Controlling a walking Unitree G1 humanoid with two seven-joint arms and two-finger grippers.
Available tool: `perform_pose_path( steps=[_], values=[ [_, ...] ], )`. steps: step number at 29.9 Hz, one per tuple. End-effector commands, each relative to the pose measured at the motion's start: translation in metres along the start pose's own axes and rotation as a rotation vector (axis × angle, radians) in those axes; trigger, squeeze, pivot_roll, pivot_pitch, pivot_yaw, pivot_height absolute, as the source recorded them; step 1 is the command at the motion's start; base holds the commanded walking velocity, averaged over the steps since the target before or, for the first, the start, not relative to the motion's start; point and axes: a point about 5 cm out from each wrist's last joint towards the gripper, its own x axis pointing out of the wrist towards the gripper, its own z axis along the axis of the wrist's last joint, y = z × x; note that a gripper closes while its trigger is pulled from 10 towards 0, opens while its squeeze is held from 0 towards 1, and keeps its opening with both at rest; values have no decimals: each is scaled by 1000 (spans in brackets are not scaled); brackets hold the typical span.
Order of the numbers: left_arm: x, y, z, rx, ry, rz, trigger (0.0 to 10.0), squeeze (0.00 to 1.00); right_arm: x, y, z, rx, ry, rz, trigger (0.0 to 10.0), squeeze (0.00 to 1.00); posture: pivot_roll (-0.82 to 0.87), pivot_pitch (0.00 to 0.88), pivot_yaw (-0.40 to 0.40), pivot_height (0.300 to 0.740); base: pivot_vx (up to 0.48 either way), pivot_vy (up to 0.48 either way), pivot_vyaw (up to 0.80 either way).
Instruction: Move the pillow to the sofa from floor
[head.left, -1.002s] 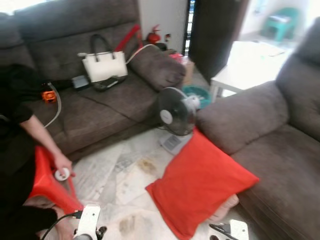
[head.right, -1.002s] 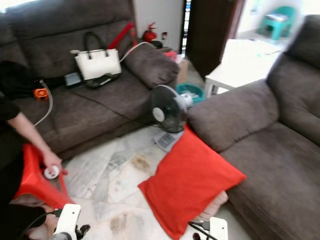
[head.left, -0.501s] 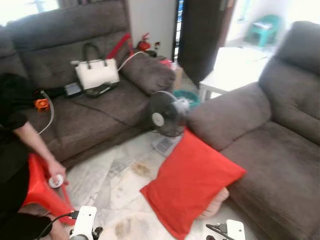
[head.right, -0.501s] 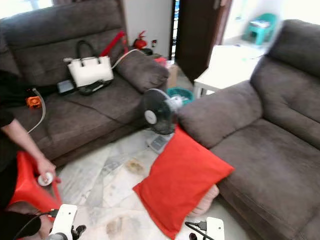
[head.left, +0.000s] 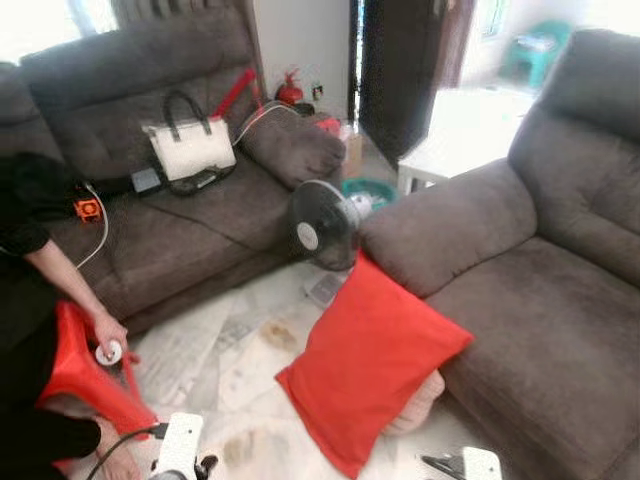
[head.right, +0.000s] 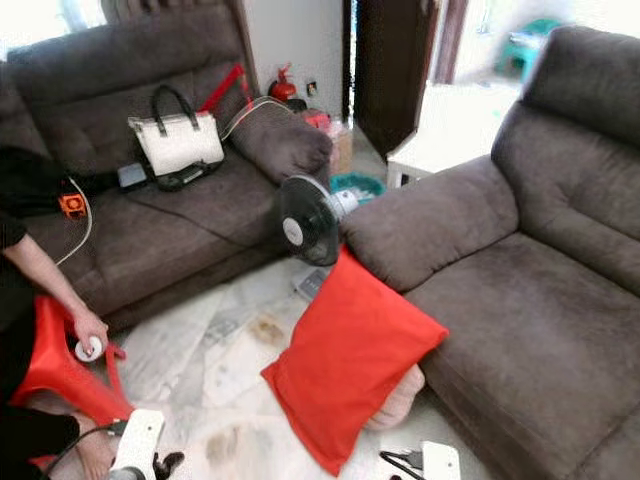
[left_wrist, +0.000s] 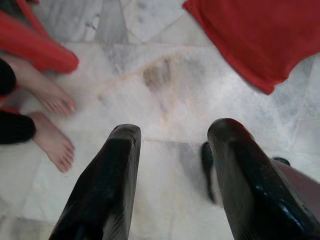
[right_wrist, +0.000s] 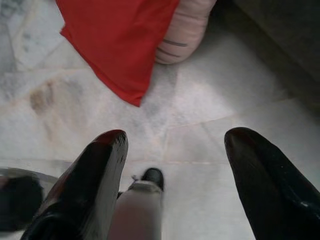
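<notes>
A big red pillow (head.left: 368, 360) lies on the marble floor, leaning against the front of the grey sofa (head.left: 540, 300) on my right. A pinkish striped cushion (right_wrist: 184, 31) pokes out from under it. My left gripper (left_wrist: 172, 132) hangs open over bare floor, with a corner of the red pillow (left_wrist: 252, 35) beyond its fingertips. My right gripper (right_wrist: 175, 142) is open too, above the floor just short of the red pillow's corner (right_wrist: 117, 45). Both wrists show at the bottom edge of the head views, the left (head.left: 178, 455) and the right (head.left: 470, 464).
A standing fan (head.left: 322, 228) sits on the floor behind the pillow. A second grey sofa (head.left: 180, 215) on the left carries a white handbag (head.left: 188, 148). A person sits at the left by a red plastic stool (head.left: 85, 375), bare feet (left_wrist: 50, 120) near my left gripper. A white side table (head.left: 460, 135) stands behind.
The whole picture has shifted, so the camera has moved: the right sofa now takes more of the view. The pillow has not moved on the floor. Both grippers stay low.
</notes>
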Motion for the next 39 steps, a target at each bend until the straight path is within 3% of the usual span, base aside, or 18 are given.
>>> perform_pose_path(
  steps=[1, 12, 27, 34, 39],
  values=[
    [-1, 3, -5, 25, 25, 6, 10000, 0, 2, 7, 2, 4, -7, 16, 10000, 0, 70, 0, 0, 740, 0, -315, 0],
    [-1, 3, -5, 25, 26, 7, 10000, 0, 2, 7, 3, 7, -10, 16, 10000, 0, 71, 2, -1, 740, 0, -310, 0],
    [-1, 3, -4, 4, 16, 14, 10000, 0, 2, 7, 4, -21, -12, 21, 10000, 0, 72, 10, 1, 740, 0, 0, 0],
    [-1, 4, -4, -4, 17, 12, 10000, 0, 2, 7, 5, -23, -15, 21, 10000, 0, 72, 8, 4, 740, 0, 0, 704],
    [-1, 4, -4, -7, 18, 12, 10000, 0, 2, 7, 3, -2, -8, 6, 10000, 0, 72, 9, 5, 740, 0, 0, 0]
  ],
)
